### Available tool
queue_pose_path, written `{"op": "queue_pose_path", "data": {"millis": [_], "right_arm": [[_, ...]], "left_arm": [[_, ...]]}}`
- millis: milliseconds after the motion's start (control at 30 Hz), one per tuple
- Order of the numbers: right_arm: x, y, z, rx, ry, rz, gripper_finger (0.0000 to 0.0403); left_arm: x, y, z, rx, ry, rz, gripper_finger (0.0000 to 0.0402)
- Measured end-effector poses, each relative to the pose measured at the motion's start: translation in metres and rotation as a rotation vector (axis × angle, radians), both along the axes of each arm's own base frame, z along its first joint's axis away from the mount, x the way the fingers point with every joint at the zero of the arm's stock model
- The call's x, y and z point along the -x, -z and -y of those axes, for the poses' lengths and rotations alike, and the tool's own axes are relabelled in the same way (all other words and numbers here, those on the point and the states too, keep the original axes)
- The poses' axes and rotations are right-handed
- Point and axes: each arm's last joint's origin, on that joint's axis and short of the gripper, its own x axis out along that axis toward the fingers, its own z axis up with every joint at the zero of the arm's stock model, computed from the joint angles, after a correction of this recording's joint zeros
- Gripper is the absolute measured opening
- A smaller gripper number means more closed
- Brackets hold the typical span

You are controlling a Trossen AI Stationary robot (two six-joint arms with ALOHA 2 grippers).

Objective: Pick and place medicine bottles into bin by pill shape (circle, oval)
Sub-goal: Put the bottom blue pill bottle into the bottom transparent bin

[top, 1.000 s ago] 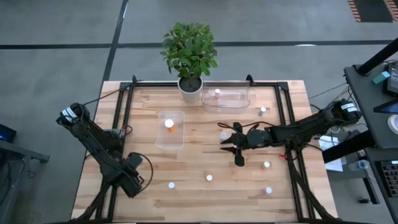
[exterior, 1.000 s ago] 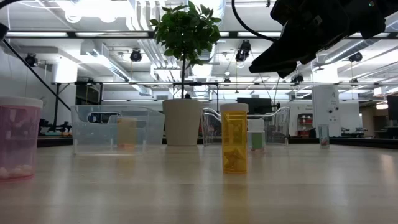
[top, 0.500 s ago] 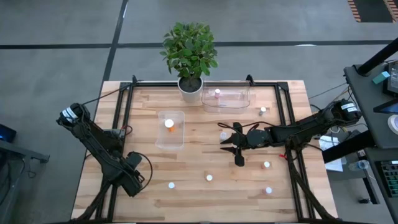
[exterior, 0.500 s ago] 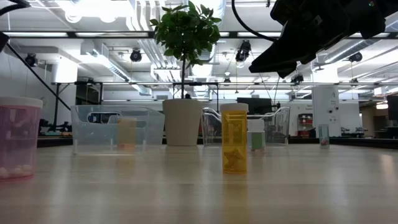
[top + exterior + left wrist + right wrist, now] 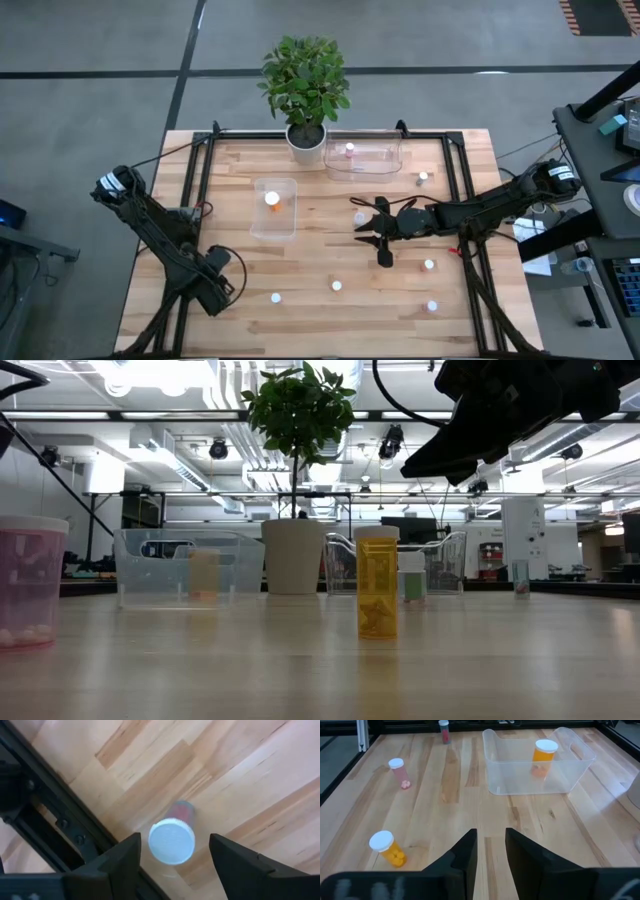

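Observation:
My left gripper (image 5: 218, 285) hangs open over the table's near left corner. In the left wrist view (image 5: 172, 845) its fingers stand on either side of an upright pinkish bottle with a white cap (image 5: 171, 841), apart from it. My right gripper (image 5: 362, 225) is open and empty above the table's middle right (image 5: 491, 845). A pale bottle (image 5: 360, 217) stands below it. One clear bin (image 5: 275, 225) holds an orange bottle (image 5: 272, 198). The far bin (image 5: 380, 160) holds a bottle (image 5: 349, 150). Loose bottles stand at the near middle (image 5: 335, 285) (image 5: 275, 297) and at the right (image 5: 428, 265).
A potted plant (image 5: 305, 85) stands at the far edge between the bins. More bottles stand at the far right (image 5: 422, 178) and the near right (image 5: 432, 306). Dark frame rails (image 5: 195, 190) run along the table's left and right sides.
My left arm has shifted a little over the near left corner. Nothing else has moved.

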Motion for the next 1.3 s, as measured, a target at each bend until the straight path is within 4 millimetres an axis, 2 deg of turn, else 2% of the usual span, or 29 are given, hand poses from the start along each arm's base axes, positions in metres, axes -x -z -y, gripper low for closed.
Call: {"op": "queue_pose_path", "data": {"millis": [400, 567, 767, 867, 967, 1067, 1200, 1300], "right_arm": [[0.0, 0.0, 0.0, -0.002, 0.001, -0.003, 0.0093], [0.001, 0.001, 0.0, -0.014, 0.006, -0.014, 0.0088], [0.001, 0.001, 0.0, 0.003, -0.002, -0.013, 0.0085], [0.001, 0.001, 0.0, 0.008, -0.004, -0.013, 0.0085], [0.0, 0.001, 0.0, 0.017, -0.009, -0.012, 0.0086], [0.0, 0.001, 0.0, 0.027, -0.013, -0.011, 0.0083], [0.0, 0.001, 0.0, 0.026, -0.013, -0.011, 0.0078], [0.0, 0.001, 0.0, 0.026, -0.013, -0.012, 0.0077]], "left_arm": [[0.0, -0.001, 0.0, -0.011, 0.019, 0.013, 0.0087], [-0.006, -0.014, 0.006, 0.021, 0.031, 0.038, 0.0084], [-0.018, -0.049, 0.012, 0.038, 0.072, 0.088, 0.0093], [-0.033, -0.069, 0.011, 0.038, 0.109, 0.196, 0.0094], [-0.053, -0.089, 0.001, -0.012, 0.164, 0.314, 0.0095], [-0.074, -0.105, -0.018, -0.076, 0.241, 0.375, 0.0095], [-0.099, -0.12, -0.054, -0.187, 0.352, 0.39, 0.0096], [-0.112, -0.122, -0.087, -0.257, 0.388, 0.352, 0.0097]]}}
